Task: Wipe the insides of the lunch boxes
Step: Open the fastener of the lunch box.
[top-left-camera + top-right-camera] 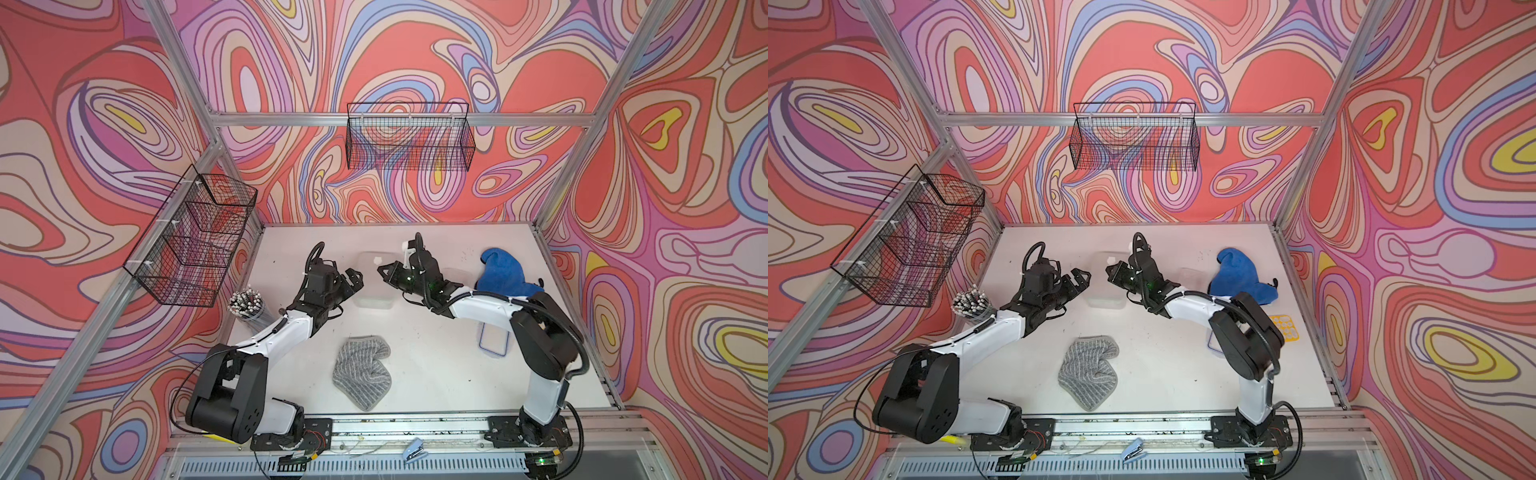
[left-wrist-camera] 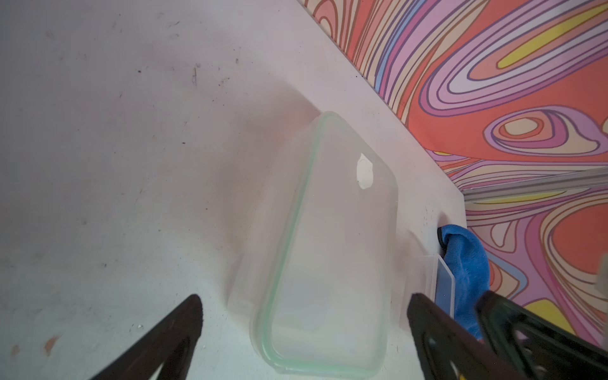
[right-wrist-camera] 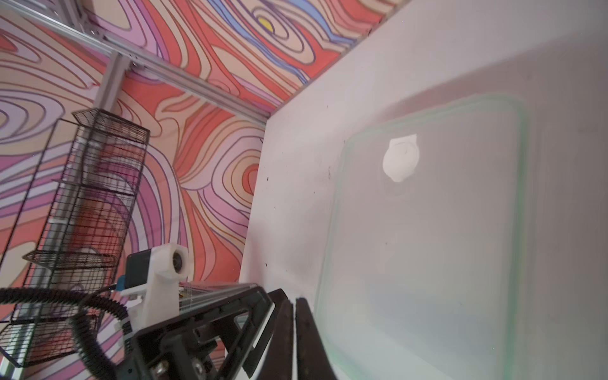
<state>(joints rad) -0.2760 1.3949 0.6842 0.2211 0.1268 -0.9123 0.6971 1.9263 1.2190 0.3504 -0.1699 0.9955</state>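
Large clear rectangular plastic lunch box (image 1: 374,291), green-rimmed lid (image 2: 335,246) apparently on, frame centre, long axis up-down, between both grippers. Left gripper (image 1: 355,277) wide open, empty, left of box; right gripper (image 1: 382,271) closed, empty, right side.

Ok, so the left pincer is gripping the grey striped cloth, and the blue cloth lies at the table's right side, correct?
No. The grey striped cloth lies loose on the white table, untouched; the left pincer is open and empty, as both top views show. The blue cloth does lie at the right side.
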